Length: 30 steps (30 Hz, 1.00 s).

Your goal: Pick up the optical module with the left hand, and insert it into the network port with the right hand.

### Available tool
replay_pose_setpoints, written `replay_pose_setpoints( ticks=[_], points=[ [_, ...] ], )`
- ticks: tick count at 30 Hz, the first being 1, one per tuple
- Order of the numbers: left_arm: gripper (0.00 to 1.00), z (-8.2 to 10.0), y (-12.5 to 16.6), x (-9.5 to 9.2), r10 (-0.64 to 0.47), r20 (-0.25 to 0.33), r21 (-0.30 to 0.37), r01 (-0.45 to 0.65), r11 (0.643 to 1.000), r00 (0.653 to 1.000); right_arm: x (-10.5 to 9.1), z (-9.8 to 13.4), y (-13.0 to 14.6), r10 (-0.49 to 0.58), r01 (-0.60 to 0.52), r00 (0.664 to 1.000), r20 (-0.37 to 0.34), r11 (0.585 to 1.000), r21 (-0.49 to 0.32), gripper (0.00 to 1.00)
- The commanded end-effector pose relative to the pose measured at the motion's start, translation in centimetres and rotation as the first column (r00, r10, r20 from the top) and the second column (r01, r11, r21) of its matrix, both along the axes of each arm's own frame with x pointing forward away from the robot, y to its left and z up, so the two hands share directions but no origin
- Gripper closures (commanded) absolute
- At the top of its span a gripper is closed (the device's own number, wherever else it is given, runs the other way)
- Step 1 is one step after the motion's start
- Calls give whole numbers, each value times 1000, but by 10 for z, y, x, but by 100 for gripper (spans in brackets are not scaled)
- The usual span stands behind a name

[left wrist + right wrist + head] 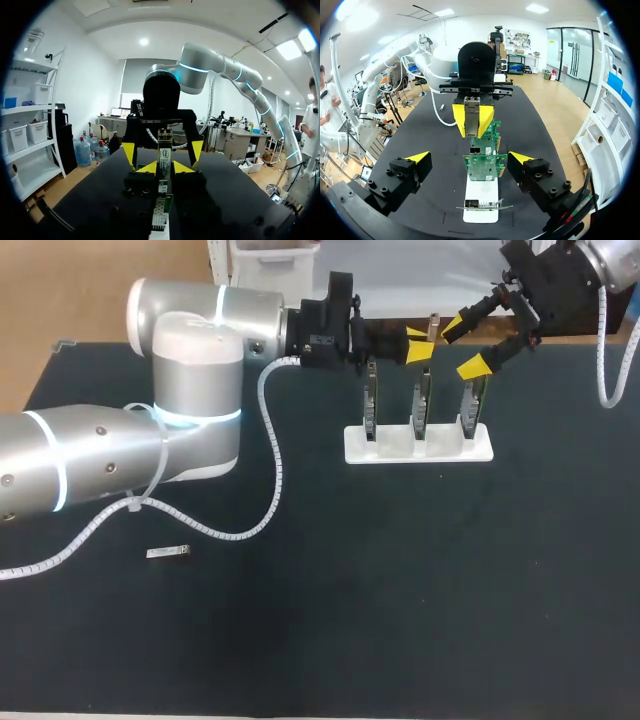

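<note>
One slim, silvery-grey optical module [471, 116]

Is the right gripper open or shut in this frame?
Open: the right gripper has its yellow-tipped fingers wide apart, touching nothing. The optical module is held in the left gripper ahead of it.

Crowded above the upright boards [421, 400]: left gripper [418, 343] clamping a module [471, 116], right gripper [462, 348] spread alongside. Open desk [450, 590] in front.
</note>
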<state>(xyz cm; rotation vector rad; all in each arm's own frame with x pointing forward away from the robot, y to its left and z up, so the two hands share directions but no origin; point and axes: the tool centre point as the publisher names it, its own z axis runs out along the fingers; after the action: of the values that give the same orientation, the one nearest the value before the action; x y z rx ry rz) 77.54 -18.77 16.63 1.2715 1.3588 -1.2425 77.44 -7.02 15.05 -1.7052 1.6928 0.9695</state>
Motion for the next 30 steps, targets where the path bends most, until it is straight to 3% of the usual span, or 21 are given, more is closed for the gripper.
replay_pose_setpoints(
  ticks=[1,30],
  points=[
    [100,0,0,-3,-1,-9,1,1,1000,1000,-1,0,0,-3,3,1000,2,1000,-1,0],
    [100,-8,-2,-2,1,-26,1,-1,1000,1000,-1,0,0,-3,3,1000,2,1000,-1,0]
  ],
)
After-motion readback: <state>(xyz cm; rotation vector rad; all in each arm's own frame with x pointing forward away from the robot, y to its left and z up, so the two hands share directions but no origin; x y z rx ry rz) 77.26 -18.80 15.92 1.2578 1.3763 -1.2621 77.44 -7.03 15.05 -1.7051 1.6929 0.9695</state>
